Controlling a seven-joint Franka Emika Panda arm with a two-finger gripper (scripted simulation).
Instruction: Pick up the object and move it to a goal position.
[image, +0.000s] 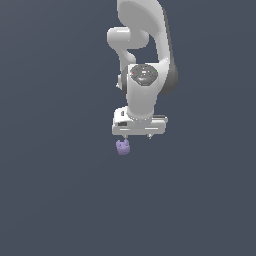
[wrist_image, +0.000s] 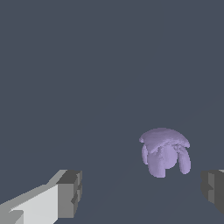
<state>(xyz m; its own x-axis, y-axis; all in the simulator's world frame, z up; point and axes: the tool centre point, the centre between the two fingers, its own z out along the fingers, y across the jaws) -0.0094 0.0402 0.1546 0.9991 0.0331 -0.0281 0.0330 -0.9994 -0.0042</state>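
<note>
Below the white arm (image: 142, 75), in the exterior view, we see the tool (image: 137, 136) pointing straight down over a plain dark slate tabletop (image: 55, 200). Its two short dark fingertips (image: 149, 135) barely show beneath the pale crossbar of the hand, and they stand well apart from each other.

Just under the tool, toward the exterior view's left end of that crossbar, sits the object (image: 123, 147), a small lavender lump with two little bumps on top. We see it close to the nearer fingertip, but from this angle we cannot tell whether the two touch, nor whether the lump rests on the tabletop or hangs a little above it.

From the wrist view we get a clearer reading. The tool (wrist_image: 142, 190) is spread wide, one grey finger (wrist_image: 70, 193) with its white housing on one side and the other finger (wrist_image: 213, 190) cut off at the frame's edge. The object (wrist_image: 164, 151) lies in the span between them, much nearer the cropped finger than the other, and clear of both. Its rounded cap and drooping lobes are plainly visible, matte and unmarked. Nothing is gripped.
</note>
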